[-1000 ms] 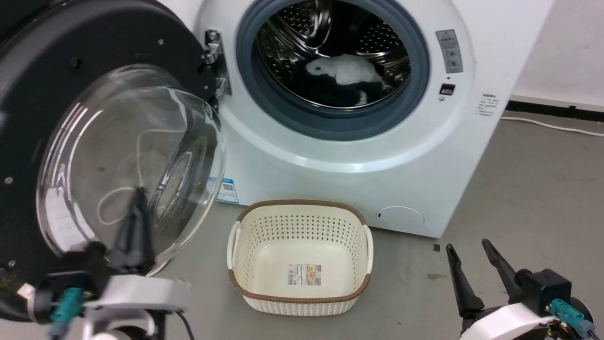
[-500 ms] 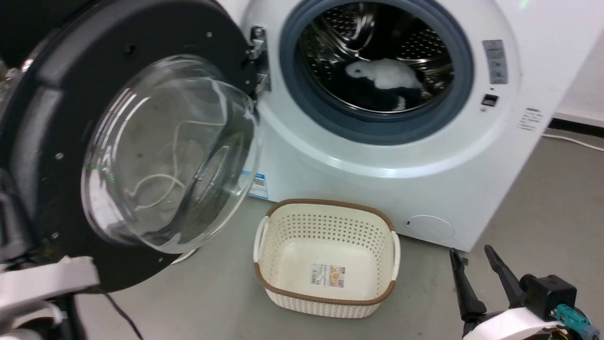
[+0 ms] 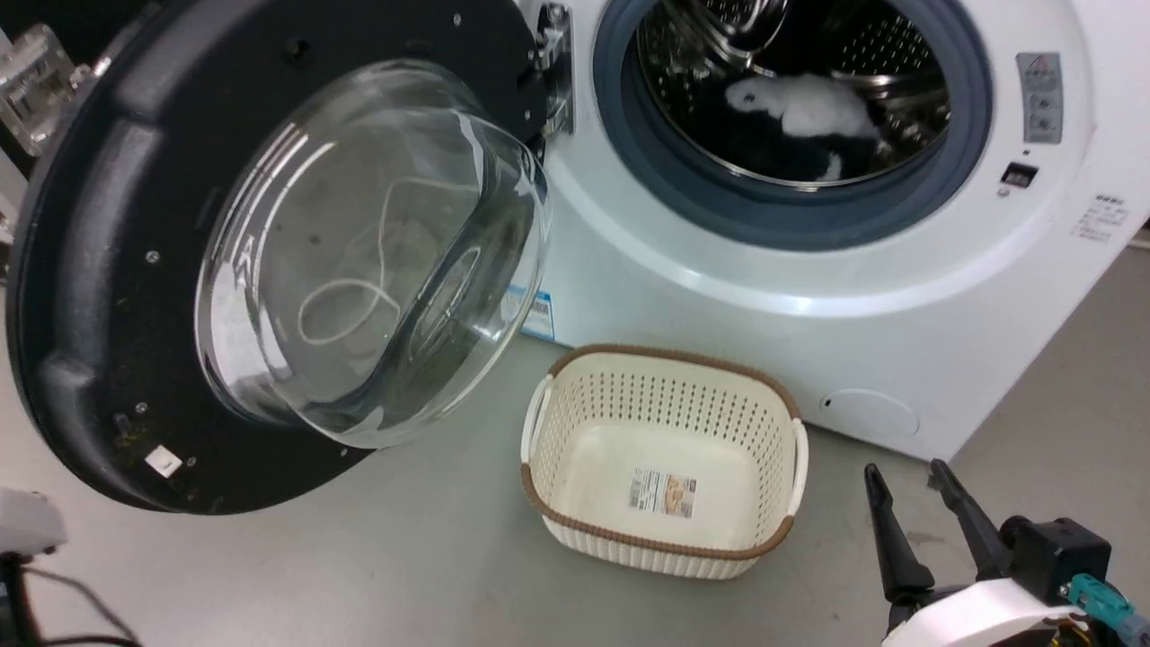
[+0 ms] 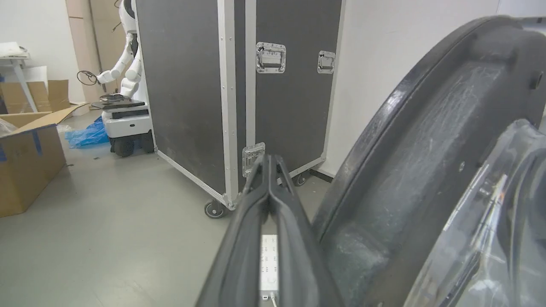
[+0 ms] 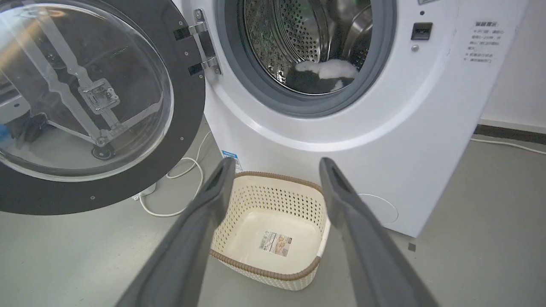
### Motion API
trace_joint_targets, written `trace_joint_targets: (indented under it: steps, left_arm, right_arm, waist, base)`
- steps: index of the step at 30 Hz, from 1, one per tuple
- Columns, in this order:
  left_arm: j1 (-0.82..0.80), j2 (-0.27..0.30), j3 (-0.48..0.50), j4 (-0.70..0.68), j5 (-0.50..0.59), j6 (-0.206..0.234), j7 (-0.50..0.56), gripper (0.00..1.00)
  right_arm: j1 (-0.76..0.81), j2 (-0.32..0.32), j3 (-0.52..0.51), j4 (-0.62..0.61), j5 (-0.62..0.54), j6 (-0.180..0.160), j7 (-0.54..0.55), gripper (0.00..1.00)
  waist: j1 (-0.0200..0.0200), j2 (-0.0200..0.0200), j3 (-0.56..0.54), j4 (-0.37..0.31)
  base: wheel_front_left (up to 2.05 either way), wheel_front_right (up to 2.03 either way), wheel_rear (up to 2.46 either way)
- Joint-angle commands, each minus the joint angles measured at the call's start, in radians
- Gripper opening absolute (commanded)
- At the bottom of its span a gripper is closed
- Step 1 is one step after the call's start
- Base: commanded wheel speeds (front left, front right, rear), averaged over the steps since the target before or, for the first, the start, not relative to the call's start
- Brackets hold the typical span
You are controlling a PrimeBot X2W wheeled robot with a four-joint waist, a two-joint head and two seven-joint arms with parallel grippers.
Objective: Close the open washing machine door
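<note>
Beside washing machine door [image 4: 426, 140] rim: left claw [image 4: 269, 160] pinched, grey floor [image 4: 106, 238] beyond.

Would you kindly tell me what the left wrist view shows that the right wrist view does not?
Left wrist view, not right: a cardboard box, another white robot, the shut left gripper. Right wrist view, not left: the washing machine with laundry inside, the basket, the open right gripper. Both: the washing machine door.

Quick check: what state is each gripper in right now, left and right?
Left gripper: closed, nothing between its fingers, beside the washing machine door.
Right gripper: open, empty.
</note>
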Motion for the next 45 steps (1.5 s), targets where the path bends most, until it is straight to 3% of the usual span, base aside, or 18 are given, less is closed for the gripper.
trace_joint_targets:
  steps: [1,7,14,19,23,29,35,45]
  left_arm:
    - [-0.026,0.031,0.014,0.034,0.003,-0.006,0.005,0.00]
    - [-0.066,0.125,-0.002,0.159,0.004,-0.032,0.035,0.00]
    - [-0.089,0.214,-0.131,0.241,-0.039,-0.061,0.070,0.00]
    - [-0.066,0.292,-0.330,0.192,-0.236,-0.067,0.113,0.00]
    - [-0.029,0.388,-0.481,0.103,-0.427,-0.071,0.130,0.00]
    - [-0.025,0.492,-0.672,-0.016,-0.586,-0.078,0.112,0.00]
    - [-0.072,0.513,-0.861,-0.115,-0.656,-0.084,0.087,0.00]
    - [-0.183,0.444,-1.123,-0.168,-0.731,-0.095,0.057,0.00]
  right_arm:
    - [-0.014,0.000,-0.003,-0.006,0.010,0.000,0.004,1.00]
    - [-0.025,0.000,-0.015,-0.016,0.014,0.000,0.011,1.00]
    - [-0.027,0.000,-0.026,-0.029,0.027,0.001,0.018,1.00]
    - [-0.030,0.000,-0.032,-0.030,0.042,0.001,0.017,1.00]
    - [-0.028,0.000,-0.031,-0.025,0.060,0.001,0.010,1.00]
    - [-0.020,0.000,-0.041,-0.008,0.090,0.001,-0.012,1.00]
    - [-0.014,-0.001,-0.066,0.012,0.121,0.001,-0.038,1.00]
    - [-0.019,-0.001,-0.092,0.034,0.164,0.001,-0.078,1.00]
  waist:
    - [-0.0002,0.0000,0.024,0.000]
    - [-0.0002,0.0000,0.064,-0.003]
    - [-0.0002,0.0000,0.084,0.009]
    - [-0.0002,0.0000,0.079,0.024]
    - [-0.0002,0.0000,0.070,0.034]
    - [-0.0002,0.0000,0.048,0.043]
    - [-0.0002,0.0000,0.030,0.029]
    - [-0.0002,0.0000,0.035,-0.082]
  base:
    - [0.00,0.00,0.00]
    - [0.00,0.00,0.00]
    - [0.00,0.00,0.00]
    - [0.00,0.00,0.00]
    - [0.00,0.00,0.00]
    - [0.00,0.00,0.00]
    - [0.00,0.00,0.00]
    - [0.00,0.00,0.00]
